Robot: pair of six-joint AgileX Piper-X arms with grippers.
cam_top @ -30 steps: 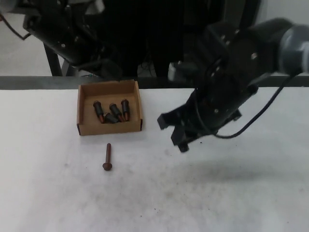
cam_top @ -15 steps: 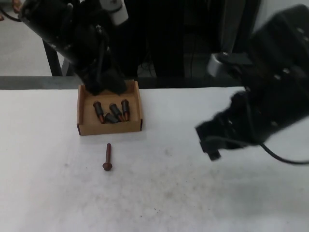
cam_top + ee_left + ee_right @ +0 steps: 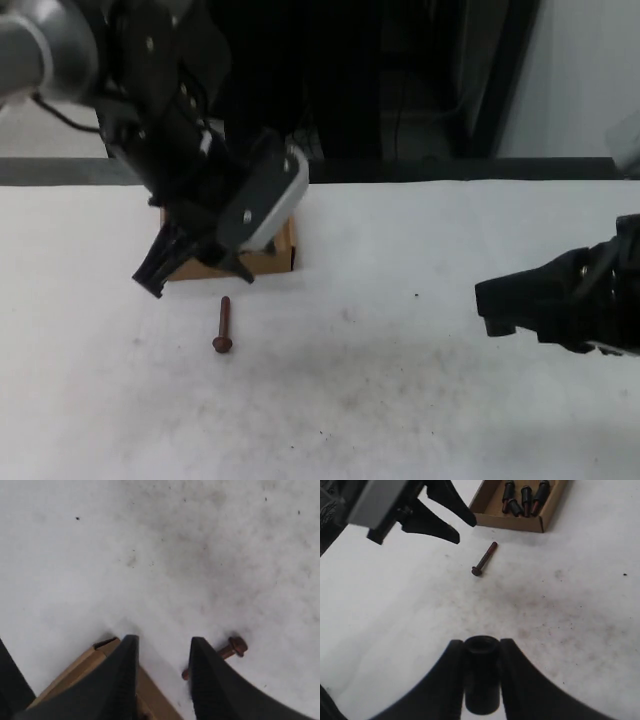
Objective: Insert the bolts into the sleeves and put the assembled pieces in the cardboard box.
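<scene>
Sleeve (image 3: 481, 680) pinched in my right hand (image 3: 481, 644), at 3 o'clock on the tabletop (image 3: 400, 400).
My left hand (image 3: 195, 278) hangs spread over the cardboard box (image 3: 278, 262)'s near wall; the bolt (image 3: 222, 326) lies at the box's 6 o'clock, assembled pieces (image 3: 522, 492) inside.

High camera: behind the arms, facing forward and down, taking in the bench (image 3: 400, 400) and both arms. Left wrist camera: close over the bench, looking down through the left gripper (image 3: 163, 647) at the bolt (image 3: 225, 652) and a box (image 3: 80, 667) corner. Right wrist camera: farther off, looking across past the right gripper (image 3: 481, 647) at the same bolt and box, shared by all three views.
</scene>
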